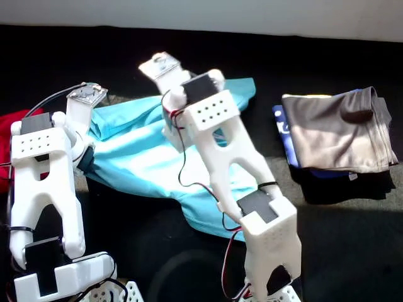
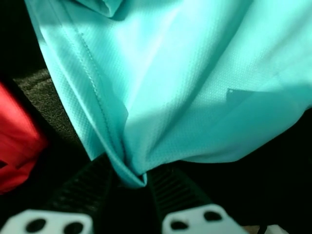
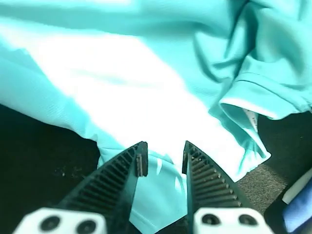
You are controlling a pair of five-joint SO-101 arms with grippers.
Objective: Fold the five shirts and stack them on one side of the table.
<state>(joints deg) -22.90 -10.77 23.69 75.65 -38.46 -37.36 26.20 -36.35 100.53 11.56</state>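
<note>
A black-covered bench runs under a pale wall, with hard sunlight across it. The teal shirt lies rumpled at the middle, between the red shirt and the folded stack. The left tool is clenched on a thin pinch of its edge, and the right tool hangs released over the cloth. So slight a hold could slip under a pull, and the bunched fabric would likely fold crooked.

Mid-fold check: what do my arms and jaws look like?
Both the left arm and right arm are white plastic shells with black motor blocks, perforated panels, and thin cables, red and black on the right. Jaws are black, ribbed, on white bases with holes.
</note>
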